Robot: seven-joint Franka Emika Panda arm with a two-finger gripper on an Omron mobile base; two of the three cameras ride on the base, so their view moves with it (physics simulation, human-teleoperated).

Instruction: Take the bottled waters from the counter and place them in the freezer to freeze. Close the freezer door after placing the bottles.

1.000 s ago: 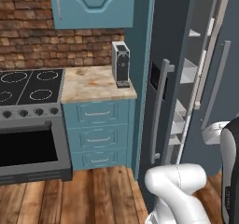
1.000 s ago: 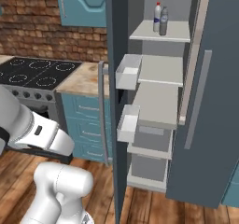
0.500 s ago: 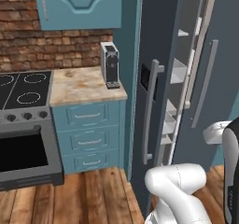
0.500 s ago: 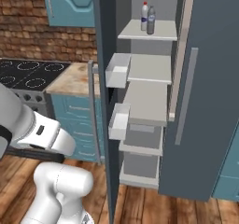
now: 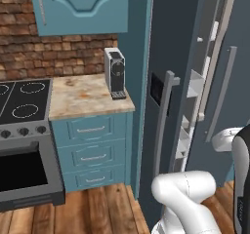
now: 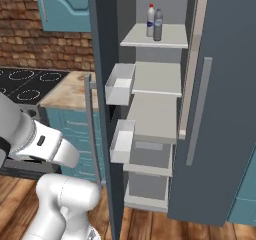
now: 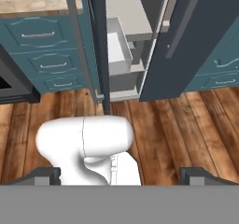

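Observation:
Both bottled waters stand side by side on the freezer's top shelf [image 6: 155, 36]: the whitish bottle with red cap [image 6: 150, 20] and, to its right, the grey-blue bottle [image 6: 158, 24]. The freezer [image 6: 152, 104] is open. Its dark slate door [image 6: 102, 84] stands edge-on, with white bins [image 6: 120, 84] on its inner face. The door's outer face [image 5: 171, 57] carries a grey bar handle [image 5: 163, 121] and a small dark display [image 5: 157, 89]. My gripper [image 7: 120, 175] is open and holds nothing; it points down at the wooden floor in front of the door. The marbled counter [image 5: 83, 94] lies to the left.
A dark coffee machine [image 5: 115, 72] stands at the counter's right end. The black stove [image 5: 19, 96] is further left, and a teal wall cupboard [image 5: 78, 6] hangs above. A second slate door [image 6: 220, 109] with a bar handle [image 6: 197, 109] stands right of the opening.
The base has driven, so the whole scene has slid a little to the left in both base views. The bottles stay on the top shelf and the door stays open.

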